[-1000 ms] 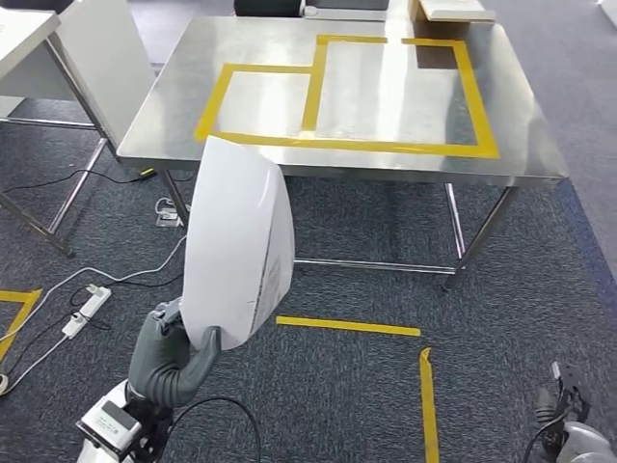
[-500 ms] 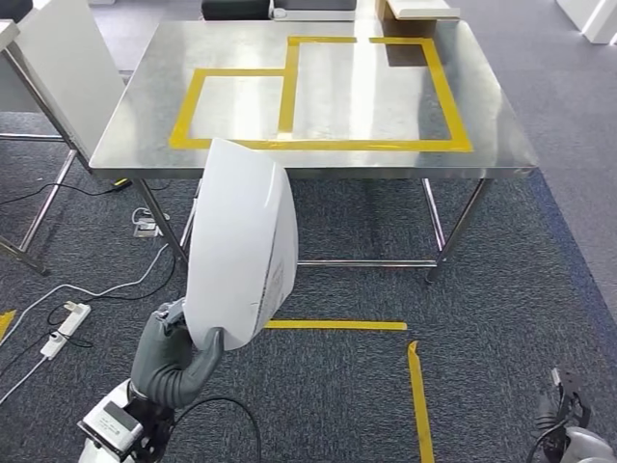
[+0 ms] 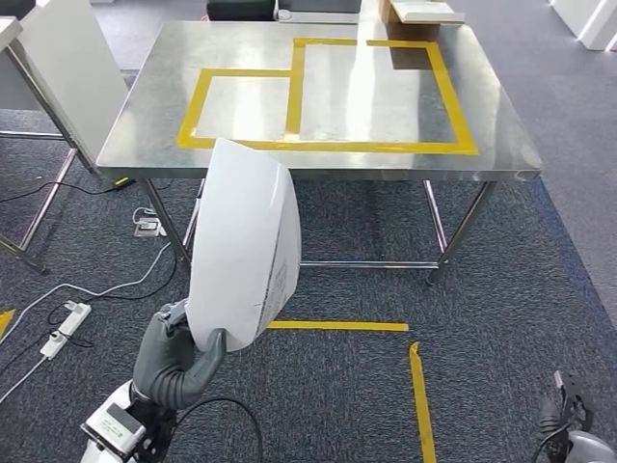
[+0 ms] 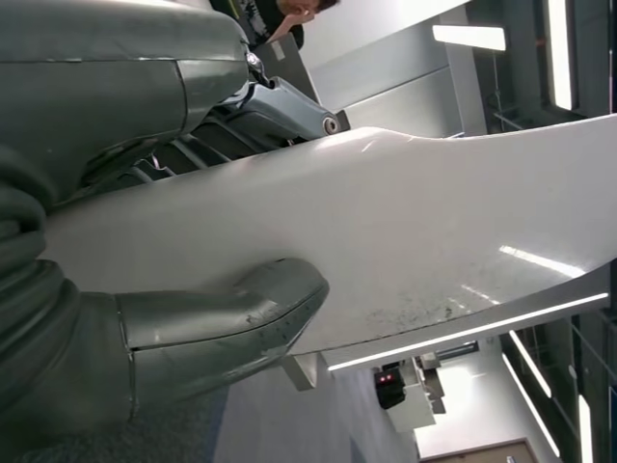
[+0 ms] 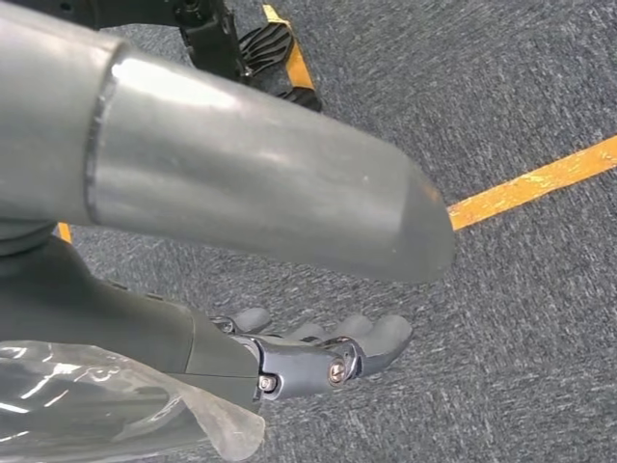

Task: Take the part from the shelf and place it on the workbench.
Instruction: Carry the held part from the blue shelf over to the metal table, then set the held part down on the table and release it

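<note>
Robot is standing on the carpet short of the steel table, facing it. Left hand is holding the part, a white curved panel, by its lower edge. From the left wrist view, the thumb is pressing one face and the darker fingers are lying across the other, so the panel is pinched between them.

Part is standing nearly upright above the hand, long axis running up and slightly toward the table. Its top edge is overlapping the table's near edge in the head view, but I judge it is not yet over the surface; the hand is low and well back.

Right hand is hanging at the robot's side, pointing at the floor, fingers straightened, slightly apart, holding nothing.

Table top is carrying two yellow-taped rectangles, side by side; the smaller, left one lies nearer the part. A flat boxy object is resting at the far edge. No containers in play.

Judgement: carry stage; placement not begun.
</note>
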Robot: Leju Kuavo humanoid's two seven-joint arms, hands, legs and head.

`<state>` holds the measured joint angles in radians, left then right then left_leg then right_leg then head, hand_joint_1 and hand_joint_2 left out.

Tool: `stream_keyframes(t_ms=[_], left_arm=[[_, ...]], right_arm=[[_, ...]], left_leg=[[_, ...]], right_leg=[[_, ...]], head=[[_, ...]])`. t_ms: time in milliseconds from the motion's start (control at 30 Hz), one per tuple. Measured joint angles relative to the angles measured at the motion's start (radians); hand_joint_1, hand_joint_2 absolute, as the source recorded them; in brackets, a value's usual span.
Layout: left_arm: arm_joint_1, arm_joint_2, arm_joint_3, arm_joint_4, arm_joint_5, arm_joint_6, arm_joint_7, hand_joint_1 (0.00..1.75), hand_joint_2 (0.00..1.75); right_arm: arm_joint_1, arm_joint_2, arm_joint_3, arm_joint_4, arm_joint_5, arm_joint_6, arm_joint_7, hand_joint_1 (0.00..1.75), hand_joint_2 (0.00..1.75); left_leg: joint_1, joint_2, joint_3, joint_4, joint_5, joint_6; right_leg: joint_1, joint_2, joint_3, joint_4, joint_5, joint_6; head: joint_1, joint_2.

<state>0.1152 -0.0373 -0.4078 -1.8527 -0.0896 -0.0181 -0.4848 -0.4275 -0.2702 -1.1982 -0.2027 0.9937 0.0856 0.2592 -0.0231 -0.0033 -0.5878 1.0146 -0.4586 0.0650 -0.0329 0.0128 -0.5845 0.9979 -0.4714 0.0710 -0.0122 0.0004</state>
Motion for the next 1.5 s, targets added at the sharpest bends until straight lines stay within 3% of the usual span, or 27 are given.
stream_keyframes(t_ms=[67, 133, 167, 200, 233, 300, 367, 467, 533, 633, 700, 733, 767, 800, 867, 967, 1033, 1100, 1167, 1200, 1233, 1300, 1367, 1400, 1500], left_arm=[[-0.001, -0.004, -0.001, 0.000, 0.000, -0.001, 0.000, 1.75, 1.75], [-0.002, -0.006, -0.001, 0.000, 0.000, -0.002, 0.000, 1.75, 1.75], [-0.001, -0.007, -0.001, 0.001, 0.000, -0.003, 0.000, 1.75, 1.75], [-0.001, -0.007, -0.001, 0.001, 0.000, -0.004, 0.000, 1.75, 1.75], [-0.001, -0.007, -0.001, 0.001, 0.000, -0.004, 0.000, 1.75, 1.75], [-0.002, -0.008, -0.002, 0.001, 0.000, -0.005, 0.000, 1.75, 1.75], [-0.003, -0.009, -0.002, 0.001, 0.000, -0.005, 0.000, 1.75, 1.75], [-0.004, -0.009, -0.002, 0.001, 0.000, -0.005, 0.000, 1.75, 1.75], [-0.004, -0.009, -0.002, 0.001, 0.000, -0.006, 0.000, 1.75, 1.75], [-0.005, -0.009, -0.002, 0.002, 0.000, -0.006, 0.000, 1.75, 1.75], [-0.005, -0.009, -0.002, 0.003, 0.000, -0.006, 0.000, 1.75, 1.75], [-0.005, -0.009, -0.002, 0.003, 0.000, -0.006, 0.000, 1.75, 1.75], [-0.005, -0.008, -0.002, 0.004, 0.000, -0.006, 0.000, 1.75, 1.75], [-0.005, -0.009, -0.002, 0.004, 0.000, -0.005, 0.000, 1.75, 1.75], [-0.005, -0.009, -0.002, 0.004, 0.000, -0.005, 0.000, 1.75, 1.75], [-0.005, -0.007, -0.001, 0.003, 0.003, -0.002, 0.000, 1.75, 1.75], [-0.005, -0.006, 0.001, 0.003, 0.009, -0.001, 0.000, 1.75, 1.75], [-0.005, -0.007, 0.002, 0.003, 0.015, -0.001, 0.000, 1.75, 1.75], [-0.004, -0.006, 0.004, 0.003, 0.018, -0.002, 0.000, 1.75, 1.75], [-0.003, -0.006, 0.005, 0.003, 0.019, -0.002, 0.000, 1.75, 1.75], [-0.003, -0.006, 0.006, 0.003, 0.019, -0.003, 0.000, 1.75, 1.75], [-0.003, -0.006, 0.006, 0.003, 0.020, -0.003, 0.000, 1.75, 1.75], [-0.003, -0.006, 0.008, 0.003, 0.021, -0.003, 0.000, 1.75, 1.75], [-0.003, -0.006, 0.008, 0.003, 0.021, -0.004, 0.000, 1.75, 1.75], [-0.004, -0.006, 0.010, 0.003, 0.022, -0.007, 0.000, 1.75, 1.75]], right_arm=[[0.002, -0.004, 0.000, 0.000, 0.001, -0.002, 0.000, 0.00, 0.00], [0.005, -0.007, 0.000, 0.000, 0.002, -0.004, -0.001, 0.00, 0.00], [0.008, -0.008, 0.000, 0.000, 0.003, -0.005, -0.001, 0.00, 0.00], [0.011, -0.009, 0.000, 0.000, 0.004, -0.005, -0.001, 0.00, 0.00], [0.013, -0.010, 0.000, 0.000, 0.005, -0.006, -0.001, 0.00, 0.00], [0.013, -0.013, 0.000, -0.001, 0.008, -0.009, -0.001, 0.00, 0.00], [0.011, -0.015, 0.000, -0.001, 0.009, -0.010, -0.002, 0.00, 0.00], [0.014, -0.015, 0.000, -0.001, 0.009, -0.012, -0.002, 0.00, 0.00], [0.013, -0.016, 0.000, -0.001, 0.009, -0.012, -0.002, 0.00, 0.00], [0.012, -0.016, 0.000, -0.001, 0.010, -0.013, -0.002, 0.00, 0.00], [0.013, -0.016, 0.000, -0.001, 0.010, -0.013, -0.002, 0.00, 0.00], [0.013, -0.016, 0.000, -0.001, 0.010, -0.013, -0.002, 0.00, 0.00], [0.012, -0.016, 0.000, -0.001, 0.010, -0.013, -0.002, 0.00, 0.00], [0.012, -0.016, 0.000, -0.001, 0.010, -0.013, -0.002, 0.00, 0.00], [0.011, -0.016, 0.000, -0.001, 0.011, -0.013, -0.002, 0.00, 0.00], [0.009, -0.016, 0.000, 0.000, 0.016, -0.012, -0.002, 0.00, 0.00], [0.007, -0.015, 0.000, 0.000, 0.018, -0.012, -0.002, 0.00, 0.00], [0.003, -0.015, 0.000, 0.000, 0.019, -0.013, -0.002, 0.00, 0.00], [0.003, -0.014, 0.000, 0.001, 0.019, -0.013, -0.001, 0.00, 0.00], [0.005, -0.014, 0.000, 0.001, 0.019, -0.013, -0.001, 0.00, 0.00], [0.006, -0.013, 0.000, 0.001, 0.019, -0.013, -0.001, 0.00, 0.00], [0.004, -0.013, 0.000, 0.001, 0.019, -0.013, -0.001, 0.00, 0.00], [-0.001, -0.012, 0.000, 0.001, 0.019, -0.013, -0.001, 0.00, 0.00], [-0.002, -0.012, 0.000, 0.001, 0.020, -0.013, -0.001, 0.00, 0.00], [-0.003, -0.011, 0.000, 0.001, 0.020, -0.014, 0.000, 0.00, 0.00]], left_leg=[[0.005, 0.002, 0.005, -0.012, 0.008, 0.008], [0.004, 0.003, 0.003, -0.013, 0.009, 0.010], [0.004, 0.003, 0.002, -0.012, 0.009, 0.010], [0.004, 0.003, 0.002, -0.012, 0.009, 0.009], [0.005, 0.003, 0.002, -0.011, 0.008, 0.008], [0.006, 0.003, 0.003, -0.007, 0.004, 0.001], [0.004, 0.002, 0.000, 0.003, -0.001, -0.011], [0.002, 0.002, -0.003, 0.009, -0.004, -0.025], [0.006, 0.002, -0.012, 0.036, -0.025, -0.037], [0.013, 0.001, -0.083, 0.200, -0.111, -0.053], [0.015, 0.001, -0.122, 0.281, -0.132, -0.055], [0.015, 0.001, -0.118, 0.272, -0.114, -0.052], [0.014, 0.001, -0.099, 0.226, -0.082, -0.047], [0.013, 0.001, -0.069, 0.158, -0.045, -0.039], [0.008, 0.000, -0.018, 0.044, -0.004, -0.026], [0.003, -0.001, -0.005, 0.006, -0.003, -0.020], [0.007, 0.000, 0.000, -0.006, 0.004, -0.014], [0.010, 0.001, 0.004, -0.015, 0.009, -0.009], [0.010, 0.001, 0.002, -0.014, 0.009, -0.007], [0.010, 0.002, 0.002, -0.014, 0.009, -0.007], [0.010, 0.001, 0.002, -0.014, 0.009, -0.007], [0.012, 0.001, 0.003, -0.010, 0.007, -0.010], [0.008, 0.001, 0.000, -0.001, 0.001, -0.018], [0.006, 0.001, -0.002, 0.002, 0.000, -0.023], [0.006, 0.000, -0.004, 0.008, -0.003, -0.033]], right_leg=[[0.001, -0.004, -0.033, 0.066, -0.043, 0.000], [0.003, -0.006, -0.097, 0.203, -0.107, -0.001], [0.003, -0.006, -0.125, 0.260, -0.124, -0.001], [0.003, -0.007, -0.136, 0.282, -0.122, 0.000], [0.002, -0.008, -0.126, 0.261, -0.100, 0.000], [0.000, -0.014, -0.060, 0.128, -0.038, 0.001], [0.002, -0.016, -0.003, 0.026, -0.009, -0.004], [0.007, -0.012, 0.008, 0.011, -0.009, -0.022], [0.005, -0.012, 0.009, 0.011, -0.008, -0.034], [0.005, -0.012, 0.010, 0.011, -0.008, -0.044], [0.007, -0.012, 0.010, 0.011, -0.009, -0.046], [0.008, -0.011, 0.011, 0.011, -0.009, -0.047], [0.009, -0.010, 0.012, 0.011, -0.010, -0.047], [0.010, -0.009, 0.014, 0.011, -0.010, -0.047], [0.013, -0.007, 0.012, 0.011, -0.011, -0.043], [0.012, -0.007, 0.008, 0.007, -0.008, -0.029], [0.010, -0.009, 0.001, 0.020, -0.022, -0.020], [0.010, -0.010, -0.042, 0.107, -0.071, -0.014], [0.011, -0.010, -0.106, 0.241, -0.126, -0.010], [0.010, -0.010, -0.126, 0.280, -0.133, -0.007], [0.009, -0.011, -0.129, 0.281, -0.121, -0.005], [0.006, -0.014, -0.077, 0.171, -0.054, -0.002], [0.006, -0.015, -0.011, 0.046, -0.013, -0.005], [0.007, -0.014, 0.005, 0.017, -0.008, -0.009], [0.007, -0.012, 0.009, 0.011, -0.010, -0.027]], head=[[0.003, 0.000], [0.004, 0.000], [0.005, 0.000], [0.005, 0.000], [0.005, 0.000], [0.005, 0.000], [0.005, 0.000], [0.004, 0.000], [0.002, 0.000], [0.000, 0.000], [0.000, 0.000], [0.000, 0.000], [0.000, 0.000], [0.000, 0.000], [0.000, 0.000], [0.001, 0.000], [0.001, 0.000], [0.004, 0.000], [0.005, 0.000], [0.005, 0.000], [0.006, 0.000], [0.005, 0.000], [0.006, 0.000], [0.006, 0.000], [0.006, 0.000]])
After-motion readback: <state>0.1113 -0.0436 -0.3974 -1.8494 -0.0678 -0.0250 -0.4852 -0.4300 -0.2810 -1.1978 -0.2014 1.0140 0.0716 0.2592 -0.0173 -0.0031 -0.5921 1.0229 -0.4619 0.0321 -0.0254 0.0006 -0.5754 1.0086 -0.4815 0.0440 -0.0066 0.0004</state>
